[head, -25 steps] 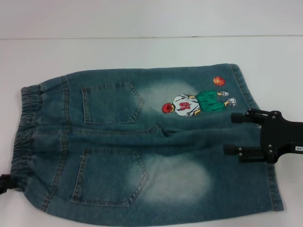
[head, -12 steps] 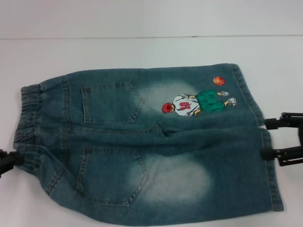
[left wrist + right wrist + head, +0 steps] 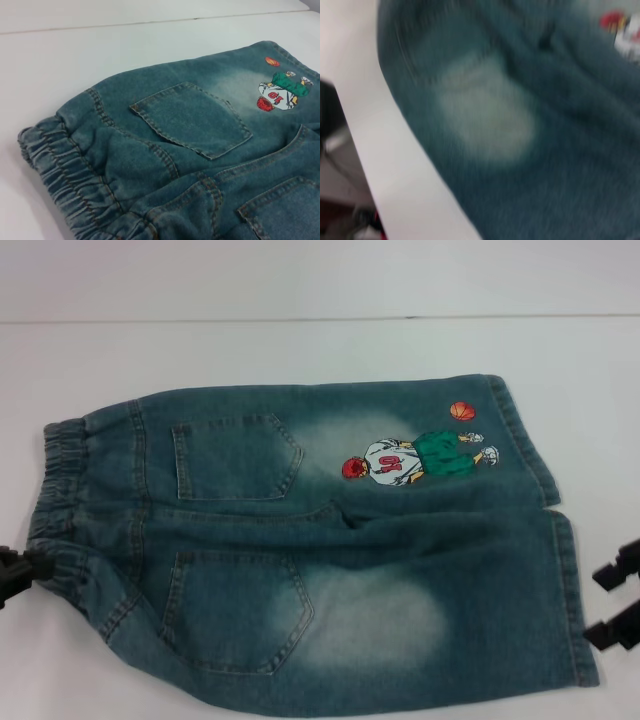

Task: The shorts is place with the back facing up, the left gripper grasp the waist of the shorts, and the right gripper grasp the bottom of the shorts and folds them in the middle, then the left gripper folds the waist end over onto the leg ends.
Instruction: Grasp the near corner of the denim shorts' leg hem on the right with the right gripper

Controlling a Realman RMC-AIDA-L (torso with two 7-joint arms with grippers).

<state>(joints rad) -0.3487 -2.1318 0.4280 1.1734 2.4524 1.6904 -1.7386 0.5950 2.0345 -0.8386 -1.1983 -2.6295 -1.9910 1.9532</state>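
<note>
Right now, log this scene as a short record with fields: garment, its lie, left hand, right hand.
garment: shorts, back up, two pockets showing
lie: flat on white table, waist to the robot's left, leg ends to its right
left hand: at the waist's near corner, touching the fabric
right hand: just off the leg ends, fingers apart, holding nothing
fold: not yet started

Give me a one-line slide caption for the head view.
Denim shorts lie back-up on the white table; left gripper at the waist, right gripper beside the leg ends.
</note>
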